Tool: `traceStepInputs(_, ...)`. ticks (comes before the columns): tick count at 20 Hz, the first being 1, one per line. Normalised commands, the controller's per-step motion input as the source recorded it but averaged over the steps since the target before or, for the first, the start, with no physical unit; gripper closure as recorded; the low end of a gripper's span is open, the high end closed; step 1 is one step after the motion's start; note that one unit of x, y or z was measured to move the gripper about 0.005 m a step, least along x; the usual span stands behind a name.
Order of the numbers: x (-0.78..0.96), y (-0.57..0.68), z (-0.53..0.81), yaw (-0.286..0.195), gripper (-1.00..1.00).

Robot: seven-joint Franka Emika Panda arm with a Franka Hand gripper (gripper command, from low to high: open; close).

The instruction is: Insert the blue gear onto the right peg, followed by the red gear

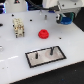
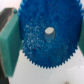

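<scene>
**Blue gear in the grip, peg not yet reached**

Nearest the lens, the wrist view was almost filled by the blue gear [image 2: 45, 37], its teeth sharp along the rim and a pale centre hole showing in the middle. A green finger pad [image 2: 10, 42] pressed against one side of it, and a sliver of the second pad showed at the opposite edge, so the gripper [image 1: 66, 20] was clamped on the blue gear, holding it across its width.

In the exterior view the gripper hung at the far right of the white table [image 1: 15, 55], raised above the surface, with a patch of blue visible under it. The grey plate [image 1: 46, 55] with its black frame lay near the front, well apart from the gripper. Two dark pins stood on it; the right peg [image 1: 52, 50] was bare, as was its twin to the left. The red gear [image 1: 44, 34] rested on the table between the plate and the far edge, untouched. A pale blocky fixture [image 1: 19, 27] stood to the left.

By my reading, the first step was in hand: the blue gear was lifted and in transit, not yet placed. The next move would call for carrying it nearer and leftward until its hole sat straight over the right peg, keeping the disc level, then lowering it. The hole looked small, so careful centring would matter.
</scene>
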Motion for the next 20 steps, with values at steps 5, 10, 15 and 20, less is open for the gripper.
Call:
traceStepInputs(5,0.63,-0.32,0.57,0.000,1.00)
traceStepInputs(10,0.70,-0.28,0.51,0.000,1.00)
traceStepInputs(15,0.77,-0.29,0.42,0.000,1.00)
traceStepInputs(20,0.79,-0.29,0.36,0.000,1.00)
